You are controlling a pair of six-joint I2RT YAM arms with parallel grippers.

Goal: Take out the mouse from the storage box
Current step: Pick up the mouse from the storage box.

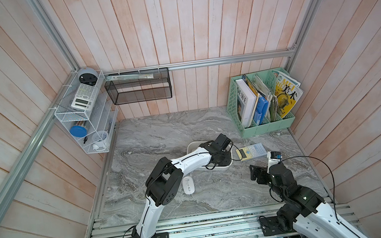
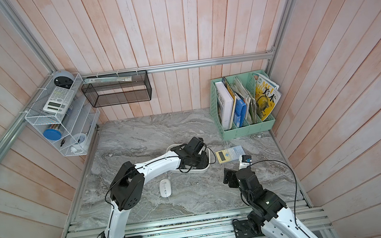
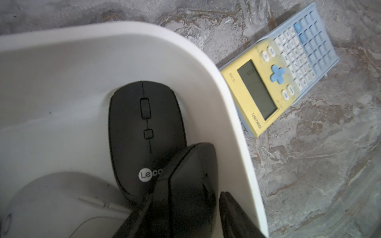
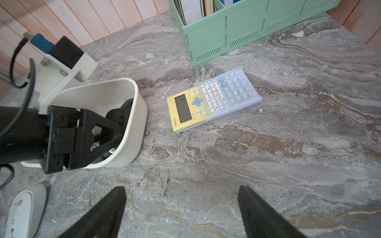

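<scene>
Black fingers [image 3: 185, 195] of the left gripper [image 3: 214, 169] fill the near edge of the left wrist view, down inside the storage box [image 3: 216, 99]. A black mouse [image 3: 144, 127] lies flat on the box floor, close to the end wall nearest the calculator [image 3: 284, 68]. A second black mouse, tilted between the fingers, overlaps the flat one's tail end and a narrow gap shows between it and one finger, but I cannot tell whether they pinch this second mouse or stand just beside it. A pale rounded shape [image 3: 51, 206], probably another mouse, lies next to it in the box, and a white mouse [image 1: 188, 185] sits out on the table [image 1: 218, 195]. The right gripper [image 4: 181, 187] hangs spread wide over bare table, holding nothing. The step in hand looks like the grasp; next it calls for a firm hold across the mouse's sides, then a straight lift clear of the rim
</scene>
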